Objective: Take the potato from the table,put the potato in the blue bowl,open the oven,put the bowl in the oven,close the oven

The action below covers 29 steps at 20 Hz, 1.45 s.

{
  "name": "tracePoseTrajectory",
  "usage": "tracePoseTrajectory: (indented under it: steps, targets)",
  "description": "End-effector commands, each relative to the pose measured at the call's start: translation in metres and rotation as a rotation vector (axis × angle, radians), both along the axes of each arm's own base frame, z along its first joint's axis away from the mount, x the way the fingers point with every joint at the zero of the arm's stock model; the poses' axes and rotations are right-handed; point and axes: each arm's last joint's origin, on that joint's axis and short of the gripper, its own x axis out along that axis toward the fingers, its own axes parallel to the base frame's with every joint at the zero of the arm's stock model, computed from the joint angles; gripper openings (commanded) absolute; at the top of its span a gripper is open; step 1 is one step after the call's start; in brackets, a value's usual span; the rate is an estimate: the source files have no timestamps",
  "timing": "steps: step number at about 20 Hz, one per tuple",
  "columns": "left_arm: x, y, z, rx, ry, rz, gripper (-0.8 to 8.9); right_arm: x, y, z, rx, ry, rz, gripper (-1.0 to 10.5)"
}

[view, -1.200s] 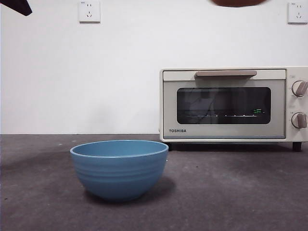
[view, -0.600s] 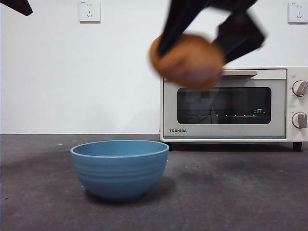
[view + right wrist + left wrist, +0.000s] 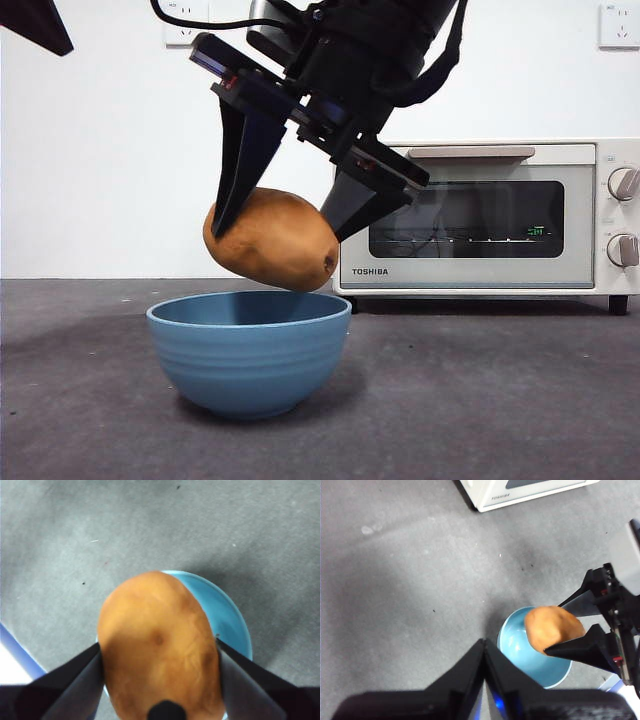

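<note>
My right gripper point(image 3: 285, 220) is shut on the orange-tan potato point(image 3: 272, 240), holding it just above the mouth of the blue bowl point(image 3: 248, 348). In the right wrist view the potato point(image 3: 159, 647) fills the space between both jaws, with the bowl's rim point(image 3: 231, 621) showing beneath it. The left wrist view looks down on the bowl point(image 3: 520, 650) and the held potato point(image 3: 552, 627) from high up; my left gripper point(image 3: 484, 652) is shut, empty and well above the table. The cream TOSHIBA oven point(image 3: 480, 215) stands behind on the right, door closed.
The dark grey table point(image 3: 500, 400) stretches in front of the oven and around the bowl. A black tip of the left arm point(image 3: 35, 22) shows at the top left corner. White wall with sockets point(image 3: 186, 18) lies behind.
The right gripper has come down from the top edge and moved left with the potato, from in front of the oven to just above the bowl. Bowl and oven have not moved.
</note>
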Motion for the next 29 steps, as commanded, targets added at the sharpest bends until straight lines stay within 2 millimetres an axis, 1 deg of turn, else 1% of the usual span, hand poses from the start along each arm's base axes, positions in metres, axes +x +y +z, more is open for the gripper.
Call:
tracePoseTrajectory:
  steps: [1,3,9,10,11,12,14,15,18,20,22,25,26,29]
  targets:
    - [0.005,-0.001,-0.004,0.000,0.016,0.000,-0.05,0.001,0.003,-0.003,0.001,0.010,-0.018,0.2]
    - [0.007,-0.002,-0.004,0.000,0.014,0.000,-0.05,0.002,0.003,-0.003,0.007,0.005,-0.019,1.5]
    - [0.008,-0.002,-0.004,-0.003,0.000,0.000,-0.05,-0.001,0.017,-0.022,-0.029,0.034,0.001,1.7]
    - [0.008,-0.002,-0.004,-0.003,0.002,0.000,-0.05,-0.002,0.016,-0.022,-0.033,0.036,0.001,1.9]
    - [0.008,-0.002,-0.004,-0.002,0.003,-0.001,-0.05,-0.001,0.017,-0.022,-0.031,0.034,0.000,2.6]
    - [0.008,-0.002,-0.004,-0.002,0.003,0.000,-0.05,-0.002,0.017,-0.022,-0.028,0.031,0.003,3.6]
    - [0.008,-0.002,-0.004,-0.002,0.003,0.000,-0.05,-0.002,0.017,-0.022,-0.039,0.023,-0.004,6.1]
    - [0.008,-0.002,-0.004,-0.003,0.002,0.000,-0.05,-0.002,0.017,-0.022,-0.040,0.023,-0.004,6.7]
    - [0.008,-0.002,-0.004,-0.003,0.003,0.000,-0.05,-0.004,0.021,-0.017,-0.014,0.021,0.024,6.6]
    - [0.006,-0.002,-0.005,0.002,0.026,0.000,-0.05,-0.004,0.021,0.002,0.000,-0.006,0.029,6.6]
    - [0.006,-0.001,-0.006,0.003,0.033,0.000,-0.05,-0.005,0.016,0.030,-0.032,-0.076,0.038,6.6]
    - [0.009,-0.002,-0.003,-0.007,-0.002,0.001,-0.05,-0.010,0.000,0.074,-0.165,-0.241,0.016,6.6]
    - [0.010,-0.002,-0.002,-0.018,-0.016,0.002,-0.05,-0.013,-0.007,0.086,-0.199,-0.281,0.000,6.3]
    - [0.013,-0.005,0.001,-0.051,-0.037,0.024,-0.05,-0.020,-0.035,0.122,-0.195,-0.339,-0.036,3.0]
